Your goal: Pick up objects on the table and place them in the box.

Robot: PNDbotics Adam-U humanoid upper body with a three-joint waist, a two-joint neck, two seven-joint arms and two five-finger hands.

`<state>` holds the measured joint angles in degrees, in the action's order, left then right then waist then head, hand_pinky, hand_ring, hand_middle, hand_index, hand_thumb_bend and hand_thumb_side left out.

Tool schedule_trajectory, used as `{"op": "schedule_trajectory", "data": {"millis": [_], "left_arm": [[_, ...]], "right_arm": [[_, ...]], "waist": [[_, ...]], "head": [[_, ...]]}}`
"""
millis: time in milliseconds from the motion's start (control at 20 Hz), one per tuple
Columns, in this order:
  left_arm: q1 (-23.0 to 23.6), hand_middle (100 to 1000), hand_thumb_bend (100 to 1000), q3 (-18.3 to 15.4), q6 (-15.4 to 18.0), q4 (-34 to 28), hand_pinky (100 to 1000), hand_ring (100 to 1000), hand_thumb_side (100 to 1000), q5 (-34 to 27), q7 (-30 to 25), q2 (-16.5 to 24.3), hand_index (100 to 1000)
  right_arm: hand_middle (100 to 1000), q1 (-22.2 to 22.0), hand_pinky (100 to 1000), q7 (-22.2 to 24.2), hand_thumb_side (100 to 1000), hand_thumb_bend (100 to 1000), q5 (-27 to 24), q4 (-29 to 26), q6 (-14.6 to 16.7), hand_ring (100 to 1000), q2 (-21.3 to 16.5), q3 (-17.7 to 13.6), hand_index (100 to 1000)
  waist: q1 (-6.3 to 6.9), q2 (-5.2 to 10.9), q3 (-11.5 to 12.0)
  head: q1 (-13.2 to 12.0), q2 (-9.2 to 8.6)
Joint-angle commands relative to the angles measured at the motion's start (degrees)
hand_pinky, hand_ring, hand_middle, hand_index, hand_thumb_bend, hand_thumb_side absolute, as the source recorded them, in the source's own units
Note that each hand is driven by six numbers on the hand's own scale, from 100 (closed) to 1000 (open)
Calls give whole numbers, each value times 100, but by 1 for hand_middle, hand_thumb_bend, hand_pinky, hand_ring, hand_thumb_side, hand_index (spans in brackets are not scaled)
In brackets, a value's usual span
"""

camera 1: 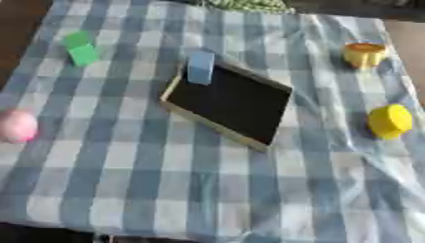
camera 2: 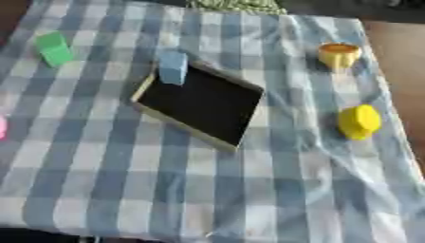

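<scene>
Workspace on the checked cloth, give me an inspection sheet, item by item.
Surface: blue-white checked cloth, wrinkled at right.
Box: shallow, dark inside, centre, blue block in it.
Blue block: at the box's far corner, inside.
Green block: far left.
Pink ball: left edge.
Yellow cup: far right.
Yellow block: right.
Clutter: nothing seen.
Hands: nothing seen.
Cables: nothing seen.
Surroundings: green fabric at far edge.

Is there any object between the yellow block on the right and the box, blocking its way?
Nothing visible does. Only bare checked cloth lies between the yellow block and the box. The blue block stands at the box's far corner, off that path.
</scene>
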<state>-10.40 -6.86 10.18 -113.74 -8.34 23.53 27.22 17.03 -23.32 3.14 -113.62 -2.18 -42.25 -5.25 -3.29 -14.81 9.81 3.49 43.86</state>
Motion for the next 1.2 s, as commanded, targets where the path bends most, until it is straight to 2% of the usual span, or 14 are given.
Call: {"op": "schedule_trajectory", "data": {"millis": [50,300,550,600,650,800,1050,1150,1200], "left_arm": [[-2,754,110,-50,-13,-85,889,797,589,40,13,180,855],[5,754,109,-45,-13,-85,889,797,586,70,15,234,854],[19,754,108,-47,-16,-85,889,797,586,92,23,259,854],[20,754,107,-46,-15,-85,889,797,586,94,23,259,854],[23,754,107,-45,-17,-85,889,797,587,96,22,258,854],[29,755,105,-44,-25,-85,889,797,589,97,25,241,855],[20,755,104,-37,-23,-85,889,797,589,99,18,241,855],[19,755,103,-35,-25,-85,889,797,590,97,16,242,854],[22,755,103,-34,-27,-85,889,797,590,96,16,243,854]], "right_arm": [[689,-138,844,252,429,252,286,-97,-68,869,-615,171,813],[726,-575,852,675,441,289,710,-98,-30,878,-1304,427,824],[751,-1057,858,1107,448,318,1125,-98,185,882,-2006,472,833],[754,-1134,860,1187,431,348,1168,-98,243,884,-2136,473,836],[760,-1203,862,1267,443,328,1186,-98,310,885,-2265,475,837],[771,-1340,866,1520,425,343,1108,-98,506,889,-2655,444,841],[794,-1432,871,1956,395,378,1234,-98,722,897,-2778,411,865],[804,-1438,875,2148,347,418,1358,-98,771,902,-2772,393,876],[802,-1377,875,2601,330,427,1354,-98,799,903,-2738,311,874]], "waist": [[-14,58,-21],[-57,51,-58],[-70,36,-87],[-69,32,-93],[-68,29,-98],[-51,19,-112],[-37,3,-126],[-34,0,-135],[-32,5,-147]], "head": [[-52,8],[-84,-6],[-108,-38],[-109,-47],[-105,-55],[-95,-75],[-76,-72],[-66,-60],[-66,-49]]}}
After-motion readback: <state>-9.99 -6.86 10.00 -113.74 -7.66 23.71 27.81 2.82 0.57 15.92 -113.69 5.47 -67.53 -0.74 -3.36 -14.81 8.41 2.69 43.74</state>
